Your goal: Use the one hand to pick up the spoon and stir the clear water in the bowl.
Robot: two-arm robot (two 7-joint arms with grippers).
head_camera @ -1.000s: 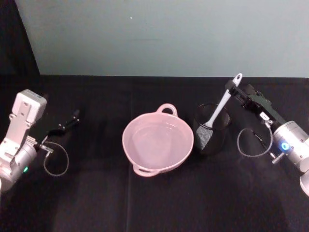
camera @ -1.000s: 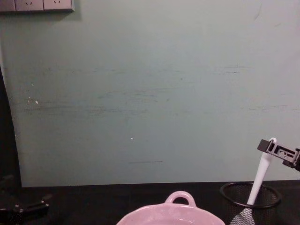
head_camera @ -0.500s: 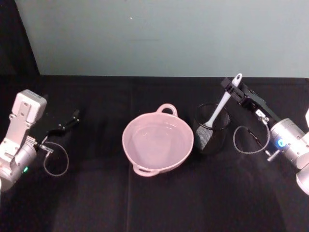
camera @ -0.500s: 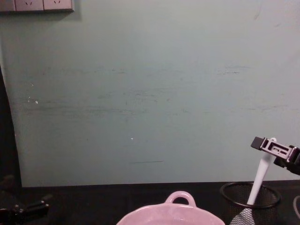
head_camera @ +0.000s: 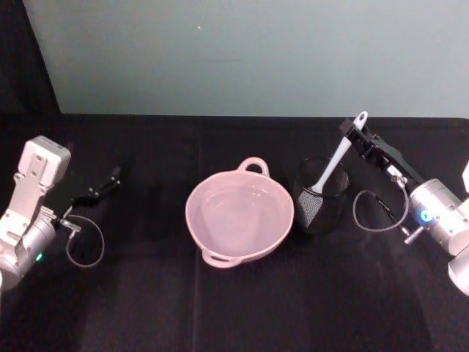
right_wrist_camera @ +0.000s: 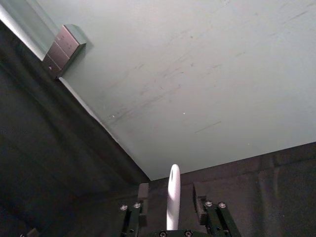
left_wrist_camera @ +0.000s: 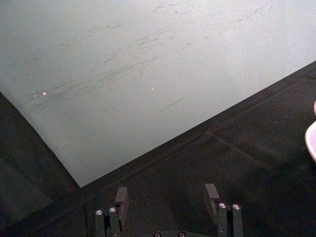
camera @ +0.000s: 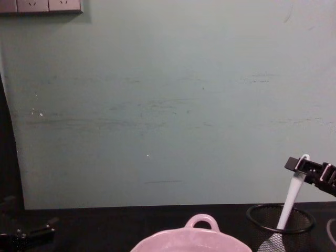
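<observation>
Black mesh walled the cup (head_camera: 322, 213) where the spoon (head_camera: 333, 161) stood, blade down inside and white handle leaning up and away to the right. The cup sat just beside the pink bowl (head_camera: 212, 248), on its right. The bowl sat mid-table on the dark cloth (head_camera: 234, 308) with clear water in it.

I had the right gripper (head_camera: 352, 134) up at the top of the handle. In the right wrist view the handle ran between the two fingers (right_wrist_camera: 143, 191) with a gap showing on either side, so the jaws were released and straddling it, not gripping. The left gripper (left_wrist_camera: 166, 188) lay parked low on the far left of the table with its jaws spread and nothing between them.

By my reading, the step in hand was the pinch itself. The handle looked fairly well centred, so I judged it best to close squarely without shifting sideways. A nudge against that leaning handle could tip the light cup or roll the spoon around its rim. The hold was very near the hole end, and I would have wanted to sit a little lower on the shaft for a firmer purchase while stirring. After closing, a lift along the handle's own lean seemed wisest, until the blade cleared the mesh rim, before carrying it left over the bowl.
</observation>
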